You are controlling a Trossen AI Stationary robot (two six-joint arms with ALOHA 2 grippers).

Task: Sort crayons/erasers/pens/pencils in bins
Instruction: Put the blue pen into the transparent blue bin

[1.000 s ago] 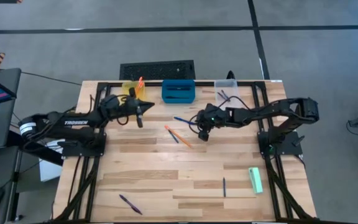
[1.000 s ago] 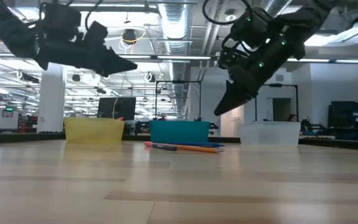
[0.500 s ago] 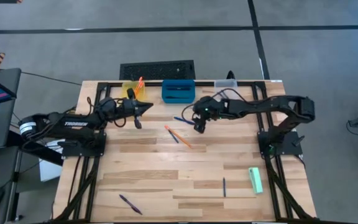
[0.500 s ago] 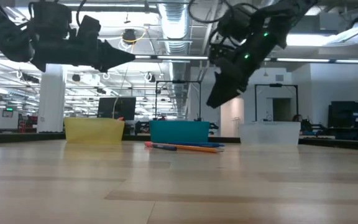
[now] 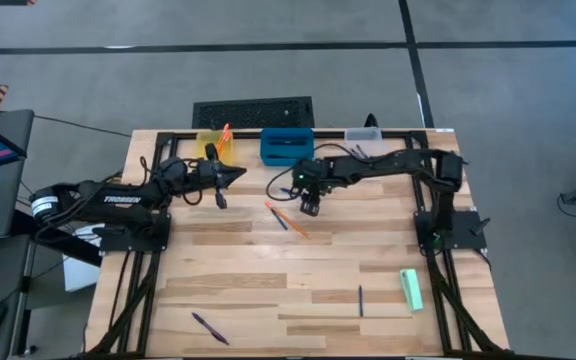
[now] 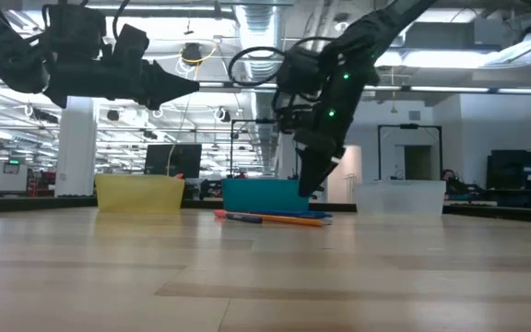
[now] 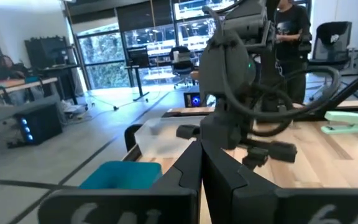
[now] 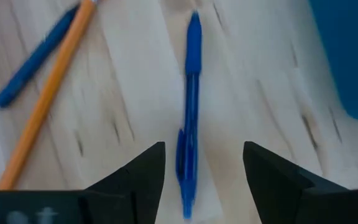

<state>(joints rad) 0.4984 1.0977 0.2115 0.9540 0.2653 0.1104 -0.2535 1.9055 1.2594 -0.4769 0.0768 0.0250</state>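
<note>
Just before the blue bin, the right gripper hangs with fingers spread over a blue pen lying on the table; the left gripper, fingers pressed together, waits near the yellow bin

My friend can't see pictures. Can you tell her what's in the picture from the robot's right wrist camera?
A blue pen lies on the wooden table, lined up between the two open dark fingers of the right gripper, which hangs just above it. Off to one side lie an orange pencil and another blue pen side by side, and a corner of the blue bin shows.
</note>
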